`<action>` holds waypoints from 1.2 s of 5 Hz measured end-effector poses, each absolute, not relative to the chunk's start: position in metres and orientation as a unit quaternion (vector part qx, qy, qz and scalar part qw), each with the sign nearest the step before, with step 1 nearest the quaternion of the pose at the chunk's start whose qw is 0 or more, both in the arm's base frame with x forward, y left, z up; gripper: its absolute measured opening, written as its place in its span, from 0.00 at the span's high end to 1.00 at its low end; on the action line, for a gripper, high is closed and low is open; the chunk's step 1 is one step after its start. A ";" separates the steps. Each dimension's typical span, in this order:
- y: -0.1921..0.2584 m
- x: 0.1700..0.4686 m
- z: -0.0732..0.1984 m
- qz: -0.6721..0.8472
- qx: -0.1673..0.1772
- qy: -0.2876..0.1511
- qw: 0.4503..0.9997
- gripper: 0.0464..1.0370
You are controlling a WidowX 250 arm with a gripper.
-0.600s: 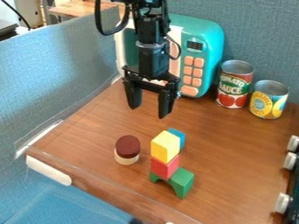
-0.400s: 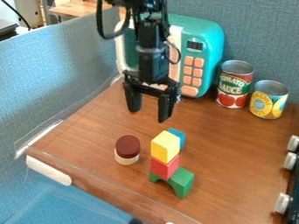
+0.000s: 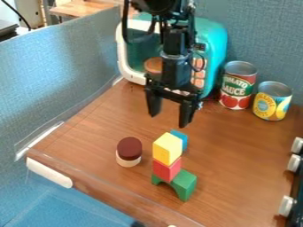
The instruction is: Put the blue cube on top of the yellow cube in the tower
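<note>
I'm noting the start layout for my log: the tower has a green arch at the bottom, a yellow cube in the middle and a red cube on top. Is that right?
Not quite: the camera view shows the yellow cube on top and the red cube in the middle. The green arch is at the bottom.

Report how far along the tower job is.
The tower stands: green arch, red block, yellow cube on top. Nothing is in hand; the open gripper hangs empty. Left: grasping the blue cube, behind the tower, and setting it on the yellow one.
</note>
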State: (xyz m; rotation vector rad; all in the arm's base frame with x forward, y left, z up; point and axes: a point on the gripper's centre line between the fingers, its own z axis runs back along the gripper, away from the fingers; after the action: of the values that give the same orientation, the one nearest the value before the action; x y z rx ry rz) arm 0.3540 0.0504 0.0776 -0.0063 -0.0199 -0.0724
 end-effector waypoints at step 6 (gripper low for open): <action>0.048 0.347 0.013 -0.015 -0.005 0.070 0.997 0.07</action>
State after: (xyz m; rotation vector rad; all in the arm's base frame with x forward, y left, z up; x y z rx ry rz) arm 0.3475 0.0477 0.0131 -0.0108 0.1395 -0.0297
